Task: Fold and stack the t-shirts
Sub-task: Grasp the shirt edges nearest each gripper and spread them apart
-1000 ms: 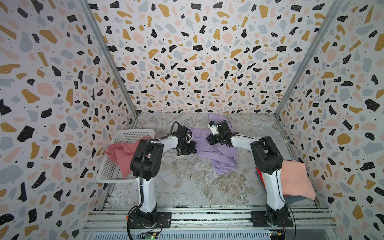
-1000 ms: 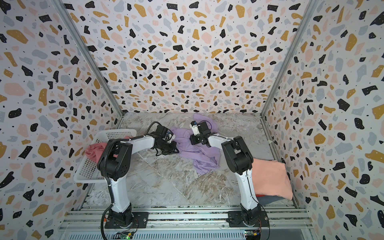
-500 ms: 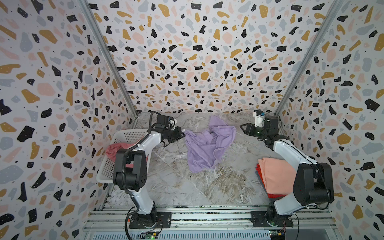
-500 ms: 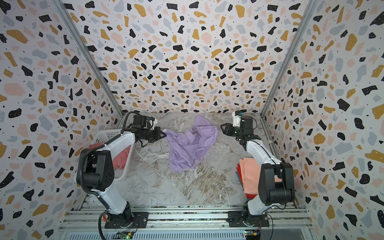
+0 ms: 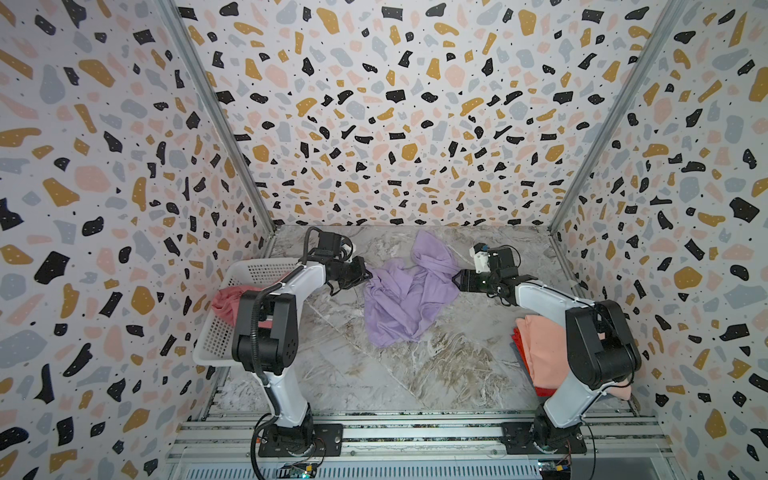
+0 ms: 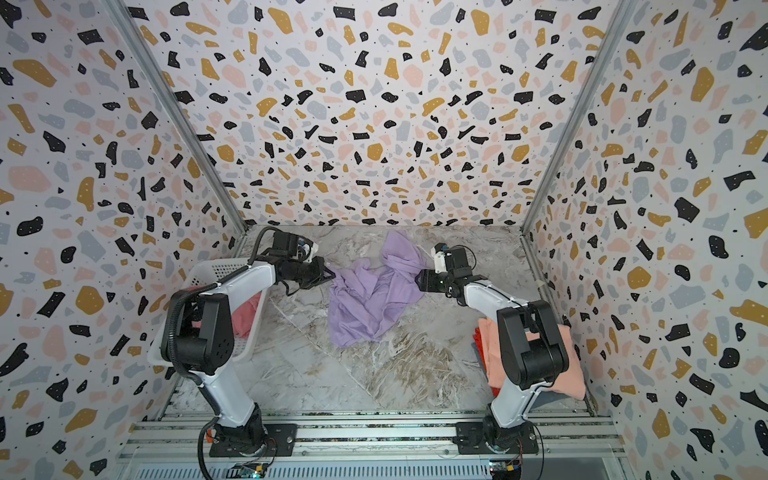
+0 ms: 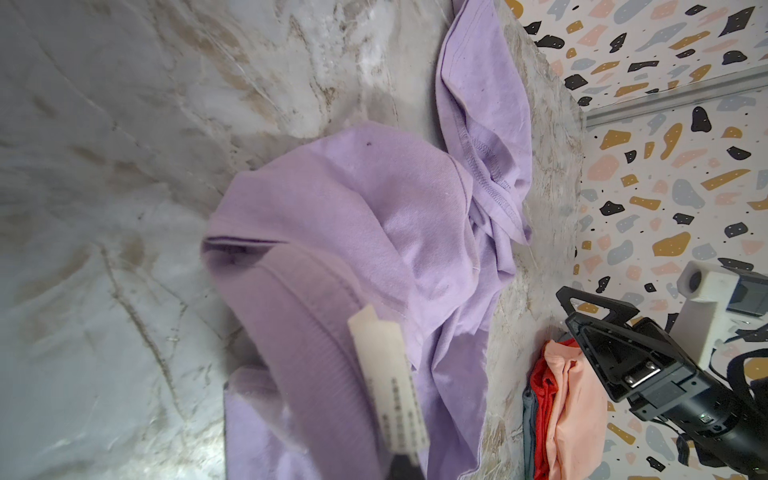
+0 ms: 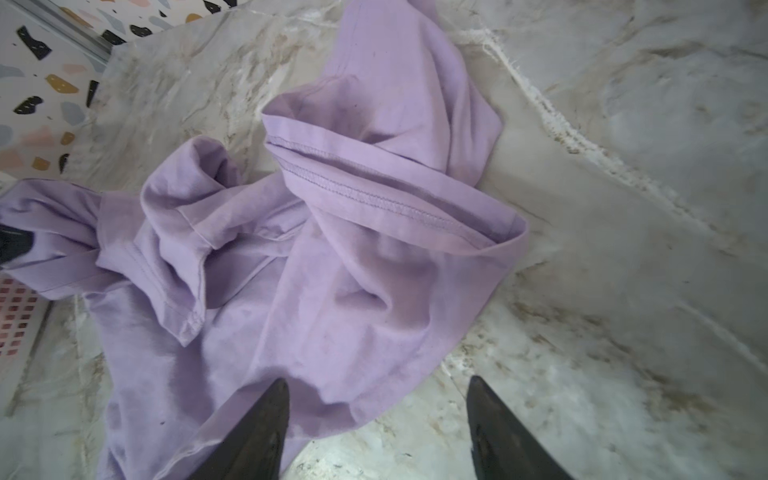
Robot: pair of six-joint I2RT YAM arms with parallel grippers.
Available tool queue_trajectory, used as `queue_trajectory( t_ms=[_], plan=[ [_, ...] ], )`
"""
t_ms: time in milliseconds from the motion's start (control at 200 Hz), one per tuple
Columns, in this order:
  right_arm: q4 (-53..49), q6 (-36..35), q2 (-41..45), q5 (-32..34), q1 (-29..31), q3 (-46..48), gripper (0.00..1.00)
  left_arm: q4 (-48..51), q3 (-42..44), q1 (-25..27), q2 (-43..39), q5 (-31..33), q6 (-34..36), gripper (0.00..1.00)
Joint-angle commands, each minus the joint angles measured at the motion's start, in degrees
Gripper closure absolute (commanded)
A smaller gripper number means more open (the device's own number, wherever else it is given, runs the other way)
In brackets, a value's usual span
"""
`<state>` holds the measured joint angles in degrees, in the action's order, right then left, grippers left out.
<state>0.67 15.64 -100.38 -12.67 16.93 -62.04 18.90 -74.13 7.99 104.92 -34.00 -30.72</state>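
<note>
- Lilac t-shirt (image 5: 409, 297) lies crumpled in the middle of the desk (image 5: 374, 374), toward the back wall, right between your two pincers.
- In both top views one lobe of it runs up toward the back wall. The main body spreads toward the front.
- Your left pincer (image 5: 362, 275) is pressed together, pinching the lilac t-shirt at its left edge. The cloth bunches to a point right at the tip in both top views.
- In the left wrist view the ribbed collar (image 7: 307, 353) and the white neck label (image 7: 390, 382) sit close against the lens, blurred. The exact pinch spot is hidden from you there.
- Your right pincer (image 5: 457, 279) sits at the shirt's right edge, tips aimed at the cloth, jaws spread wide.
- In the right wrist view the two dark fingertips (image 8: 266, 424) stand well apart. One is over the near edge of the lilac cloth, the other over bare desk. Whether either touches the cloth, you cannot tell.
- The same view shows a stitched hem (image 8: 374, 195) folded over on top of the heap, and a sleeve (image 8: 183, 232) curled beside it.
- Rose pink t-shirt (image 5: 226, 301) is heaped in the white basket (image 5: 257, 268) at the left desk edge, behind your left arm and well apart from the lilac one.
- Peach t-shirt (image 5: 540, 345) lies folded on the red t-shirt (image 7: 540, 415) at the right. It is partly hidden by your right arm and well apart from the lilac one.
</note>
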Motion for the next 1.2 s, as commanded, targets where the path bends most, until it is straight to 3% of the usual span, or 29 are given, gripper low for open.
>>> queue_trajectory(
  t_ms=[0, 90, 200, 466, 506, 566, 626, 711, 816, 936, 1041, 1191],
  plan=[
    [4.7, -11.1, -7.3, 14.6, 2.2, -6.9, 0.29, 0.8, -1.5, 0.1, -0.4, -0.6, 0.5, 1.0],
    [3.2, -14.9, -10.3, 17.4, 1.7, -10.4, 0.27, 0.8, -0.7, 0.2, -1.3, 0.0, 0.4, 1.0],
    [1.3, -18.2, -13.6, 10.6, 0.3, -12.8, 0.26, -0.2, 0.9, 0.2, -2.7, 0.6, -0.1, 1.0],
    [-4.1, -20.3, -20.0, 5.9, -0.3, -19.0, 0.31, -1.8, 0.5, 0.1, -2.3, -0.2, -1.8, 1.0],
    [-5.2, -20.2, -20.9, 5.2, -0.4, -20.4, 0.38, -1.7, 0.0, 0.2, -2.0, -0.1, -1.7, 1.0],
    [-7.7, -19.2, -22.0, 4.1, -0.6, -22.4, 0.64, -1.5, -0.9, 0.2, -1.5, 0.0, -1.5, 1.0],
    [-9.3, -17.7, -22.0, 1.4, -1.1, -23.1, 0.8, -1.5, -2.1, 0.1, -0.9, 0.3, -1.6, 1.0],
    [-7.5, -11.4, -18.6, -1.6, -2.5, -19.8, 0.94, -1.4, -4.8, 0.1, 0.5, 0.7, -1.8, 1.0],
    [-2.7, -1.8, -9.9, -0.9, -6.0, -12.0, 1.0, 0.8, -9.1, 0.0, 2.3, 4.2, -1.4, 1.0],
    [1.6, 8.2, 1.7, 0.3, -12.2, 0.0, 1.0, 0.3, -12.2, -0.3, 4.7, 8.0, -4.8, 1.0],
    [1.8, 9.5, 7.8, 1.0, -16.1, 7.0, 1.0, -5.1, -13.4, -0.2, 7.6, 8.0, -9.7, 1.0],
    [-1.7, 9.3, 7.8, 0.0, -17.0, 8.0, 1.0, -5.1, -18.9, -0.1, 11.4, 9.8, -10.5, 0.98]
  ],
)
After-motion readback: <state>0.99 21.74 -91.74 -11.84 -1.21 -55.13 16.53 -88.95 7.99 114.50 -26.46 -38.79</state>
